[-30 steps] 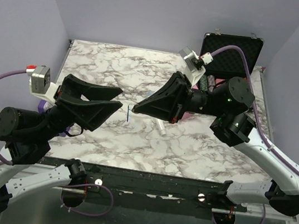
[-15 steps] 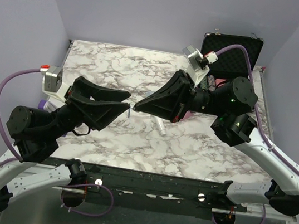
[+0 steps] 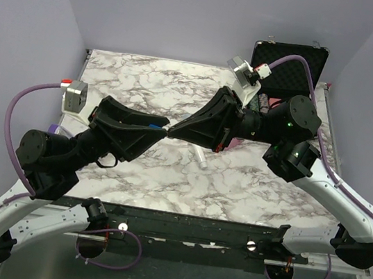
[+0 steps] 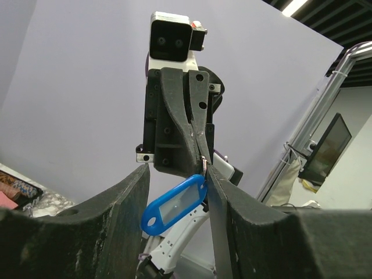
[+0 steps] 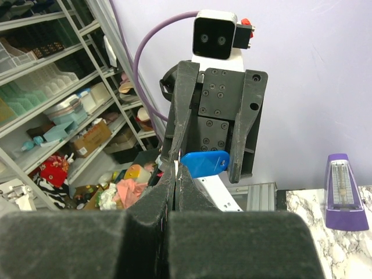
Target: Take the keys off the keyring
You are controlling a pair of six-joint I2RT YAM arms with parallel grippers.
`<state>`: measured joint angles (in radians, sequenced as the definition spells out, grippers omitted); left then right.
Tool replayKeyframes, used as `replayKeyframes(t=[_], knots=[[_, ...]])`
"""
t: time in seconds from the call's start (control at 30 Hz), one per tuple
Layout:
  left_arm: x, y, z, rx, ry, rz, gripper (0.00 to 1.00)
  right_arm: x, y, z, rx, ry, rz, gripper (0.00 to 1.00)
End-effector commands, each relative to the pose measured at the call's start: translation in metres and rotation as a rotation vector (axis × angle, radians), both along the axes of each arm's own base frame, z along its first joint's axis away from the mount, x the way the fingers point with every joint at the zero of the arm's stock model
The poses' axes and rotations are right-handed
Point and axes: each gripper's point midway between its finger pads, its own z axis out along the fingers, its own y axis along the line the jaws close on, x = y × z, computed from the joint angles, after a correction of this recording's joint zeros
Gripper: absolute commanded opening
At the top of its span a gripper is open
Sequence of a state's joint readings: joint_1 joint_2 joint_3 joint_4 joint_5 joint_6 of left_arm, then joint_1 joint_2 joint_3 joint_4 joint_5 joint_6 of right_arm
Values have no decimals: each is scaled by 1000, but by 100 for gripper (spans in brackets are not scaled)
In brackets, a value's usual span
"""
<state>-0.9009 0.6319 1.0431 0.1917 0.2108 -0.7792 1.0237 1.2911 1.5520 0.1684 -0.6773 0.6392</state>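
My two pincers meet tip to tip above the marble table point(image 3: 145, 84), a little toward 9 o'clock from the middle of the overhead view. My left arm reaches in from 8 o'clock and my right arm from 3 o'clock.

My right pincer point(image 3: 170, 134) is clenched, its two fingers pressed flat together. In my left wrist view a small silver glint sits right at those closed tips. That is the keyring point(image 4: 204, 167), and I am pinching it there.

The key point(image 4: 174, 204) tag hangs from the ring toward 7 o'clock in that view. It is bright blue plastic and has a pale window and a hole at the low end. No blade shows.

The blue tag lies slantwise in the gap of my left pincer point(image 3: 162, 127), whose fingers point(image 4: 110, 215) stand apart, one on each side. Its upper end lies against the finger at 3 o'clock and its lower end reaches the finger at 9 o'clock. I cannot tell whether I am squeezing it or only bracketing it.

From overhead, a sliver of blue shows between the dark left fingers.

My right wrist view shows the tag flat-on between them.

An open black case point(image 3: 289, 60) stands at the table's 1 o'clock corner. A purple metronome point(image 5: 346, 192) sits on the marble at 4 o'clock in my right wrist view.
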Motion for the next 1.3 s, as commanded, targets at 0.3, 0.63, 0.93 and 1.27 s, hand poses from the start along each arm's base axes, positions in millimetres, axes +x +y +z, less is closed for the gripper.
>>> replayKeyframes(t=[0.3,0.63,0.93,1.27], knots=[[-5,16,11,-1,-34,54,52,-1,-1,3,15,-13,-1,1],[-7,11,10,51,-53,41,31,0,0,2,12,-9,1,1],[-8,3,7,74,-52,10,33,0,2,1,7,-7,1,1],[-7,-1,5,104,-45,4,0,1,2,0,2,-5,2,1]])
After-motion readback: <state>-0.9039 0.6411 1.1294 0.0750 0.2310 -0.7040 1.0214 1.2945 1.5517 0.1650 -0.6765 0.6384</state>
